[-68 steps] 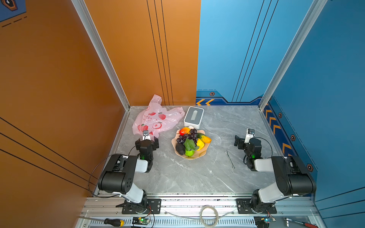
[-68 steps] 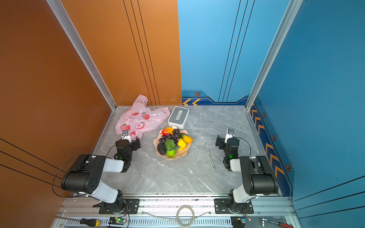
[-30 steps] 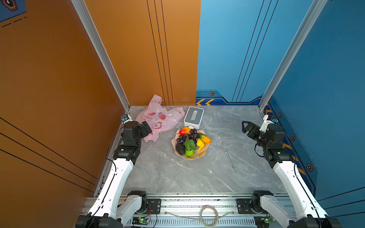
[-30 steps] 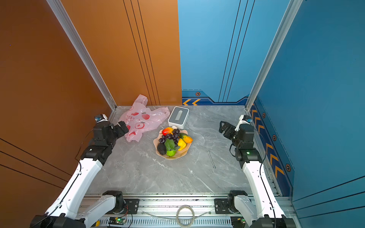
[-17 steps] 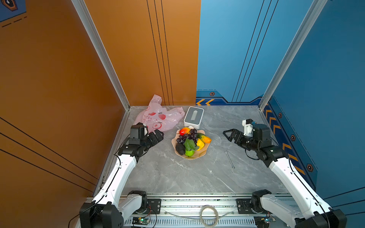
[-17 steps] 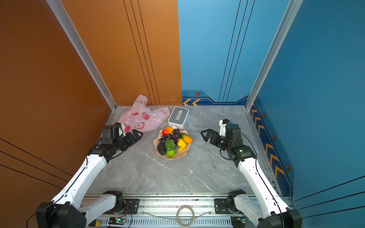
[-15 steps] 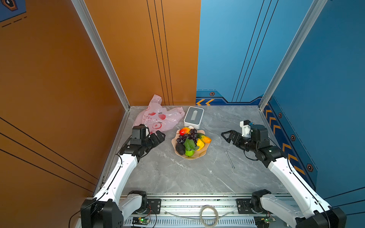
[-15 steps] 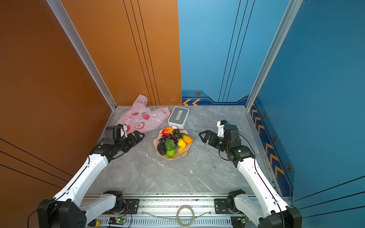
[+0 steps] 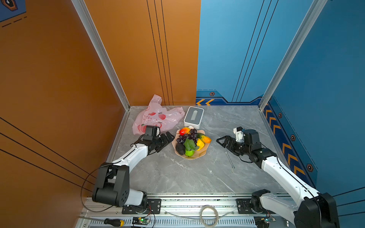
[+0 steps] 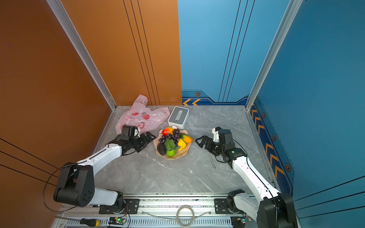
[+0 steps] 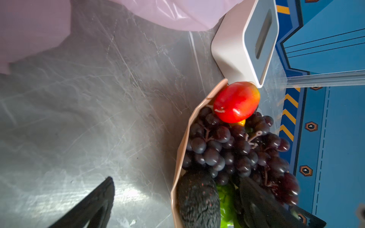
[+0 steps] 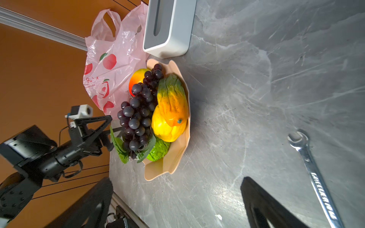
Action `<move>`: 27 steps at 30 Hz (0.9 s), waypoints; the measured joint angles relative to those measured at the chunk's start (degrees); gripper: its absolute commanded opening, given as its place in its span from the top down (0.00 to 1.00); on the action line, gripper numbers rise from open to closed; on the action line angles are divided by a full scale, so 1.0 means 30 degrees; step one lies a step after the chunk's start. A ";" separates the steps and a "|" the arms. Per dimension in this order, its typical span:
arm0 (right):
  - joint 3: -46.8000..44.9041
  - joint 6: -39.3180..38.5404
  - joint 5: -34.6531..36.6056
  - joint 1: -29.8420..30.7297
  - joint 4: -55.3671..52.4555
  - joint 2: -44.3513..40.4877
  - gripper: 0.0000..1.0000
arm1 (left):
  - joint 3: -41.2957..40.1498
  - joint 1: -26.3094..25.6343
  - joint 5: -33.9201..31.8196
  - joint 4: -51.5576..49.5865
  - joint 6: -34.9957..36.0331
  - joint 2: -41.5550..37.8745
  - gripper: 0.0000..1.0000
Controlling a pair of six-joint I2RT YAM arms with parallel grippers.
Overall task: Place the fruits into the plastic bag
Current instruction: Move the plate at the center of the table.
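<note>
Notably, the left claw (image 9: 166, 140) beside the plate (image 9: 198, 157) and the right claw (image 9: 222, 141) across it are spread, empty. The fruits (image 9: 189, 143) sit heaped there; the plastic bag (image 9: 158, 118) lies limp behind. A nudged pile may spill, or a fruit may miss the bag's collapsed mouth.

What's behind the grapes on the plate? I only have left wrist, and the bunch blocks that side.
Observer: An orange fruit with a green end, resting against a yellow fruit, on the plate's side toward the right tool.
Operator: Anything loose out there?
Observer: A wrench lies flat on the table, apart from the plate, on the right tool's side of it.
</note>
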 measured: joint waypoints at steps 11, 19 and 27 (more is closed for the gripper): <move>0.0000 -0.0007 -0.0087 -0.0517 0.0350 0.0066 0.00 | 0.2871 -0.1486 0.0066 0.1770 0.0000 0.3774 0.03; -0.0022 -0.0015 -0.0146 -0.0984 0.0335 -0.0015 0.00 | 0.3024 -0.1778 0.0124 0.2448 -0.0503 0.4663 0.13; -0.0379 -0.0015 -0.0153 -0.1100 0.0328 -0.0372 0.00 | 0.3024 -0.2346 0.0146 0.2841 -0.0714 0.4707 0.23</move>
